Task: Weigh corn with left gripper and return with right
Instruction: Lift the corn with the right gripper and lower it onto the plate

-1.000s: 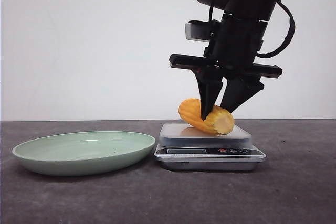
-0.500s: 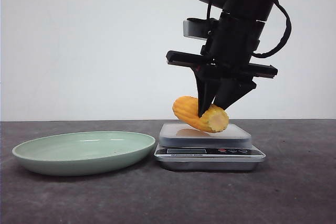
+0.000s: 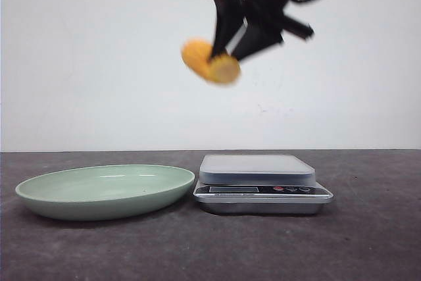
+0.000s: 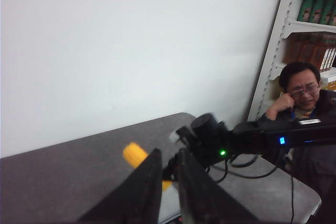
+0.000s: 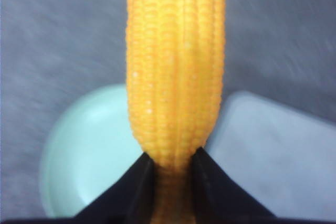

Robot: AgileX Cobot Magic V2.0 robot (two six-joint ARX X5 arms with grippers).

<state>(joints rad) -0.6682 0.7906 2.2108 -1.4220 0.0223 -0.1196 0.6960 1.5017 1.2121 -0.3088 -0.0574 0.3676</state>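
Right gripper (image 3: 227,47) clamped on corn (image 3: 209,61), long axis tilted, plate (image 3: 105,190) lying toward seven o'clock below.

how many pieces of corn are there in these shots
1. The only corn is held in the right hand, high above the gap between the green plate and the scale. No other piece shows, on the plate or elsewhere.

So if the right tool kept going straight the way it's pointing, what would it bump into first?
The right tool, shut on the corn, points down and leftward. Straight on, it would probably meet the green plate, near its edge by the scale, though depth is unclear.
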